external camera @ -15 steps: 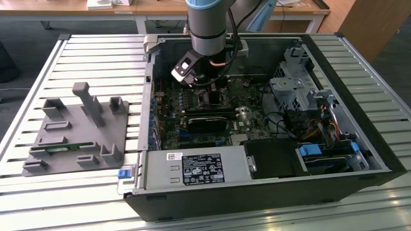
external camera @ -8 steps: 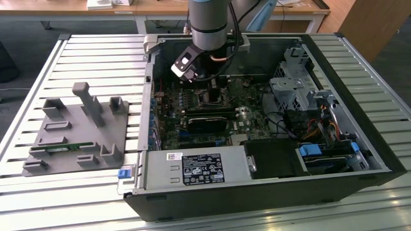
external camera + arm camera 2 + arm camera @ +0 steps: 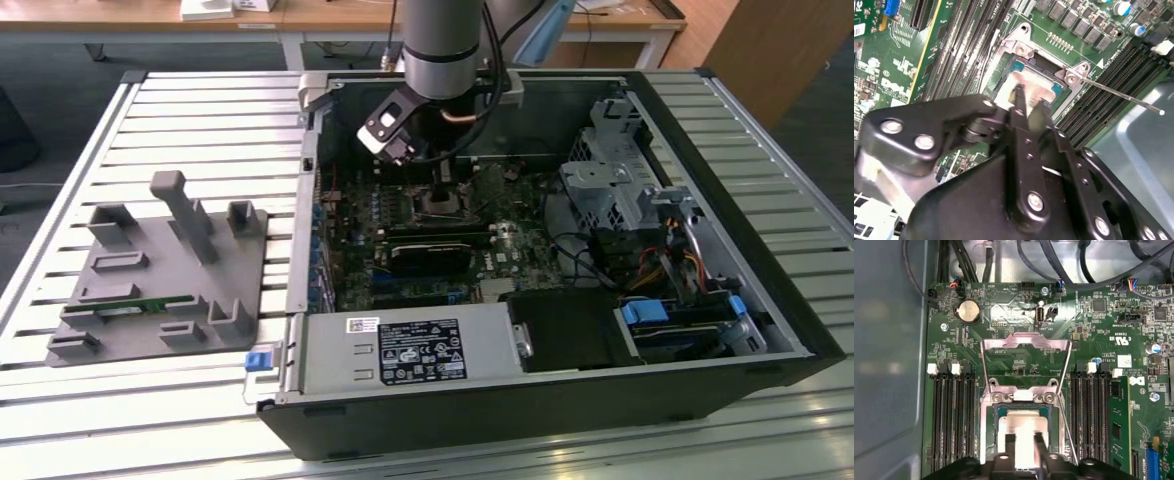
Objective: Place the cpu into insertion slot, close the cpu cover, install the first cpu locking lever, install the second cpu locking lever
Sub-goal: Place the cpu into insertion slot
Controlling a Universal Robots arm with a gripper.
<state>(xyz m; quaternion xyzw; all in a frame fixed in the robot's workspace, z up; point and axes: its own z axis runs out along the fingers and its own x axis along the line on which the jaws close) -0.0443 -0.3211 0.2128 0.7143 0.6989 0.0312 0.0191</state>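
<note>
Gripper [image 3: 1025, 440] sits right on the cpu [image 3: 1026, 425], gap narrow. It's not clamped on the chip, just resting over it. Cpu lies directly under the tips, inside the insertion slot [image 3: 988, 430], looks roughly square to the rim. Cpu cover [image 3: 1026, 342] is open, standing up just past the tips. One locking lever [image 3: 1124, 95] is unlatched and sticks out to the side of the gripper.

Risks as we see them:
- chip not fully flat in the socket, so bent contacts once the cover gets pressed down
- any sideways drag while in contact could skew the chip off the rim
- gripper body is close to the raised cover and lever, so a snag is poss.

Hidden/unclear: gripper body blocks the near edge of chip and slot. Contacts and corner marker aren't visible, so we can't confirm orientation. Couldn't pick out a 2nd lever. In the exterior view the arm [image 3: 447, 60] covers only a small part of the socket.
</note>
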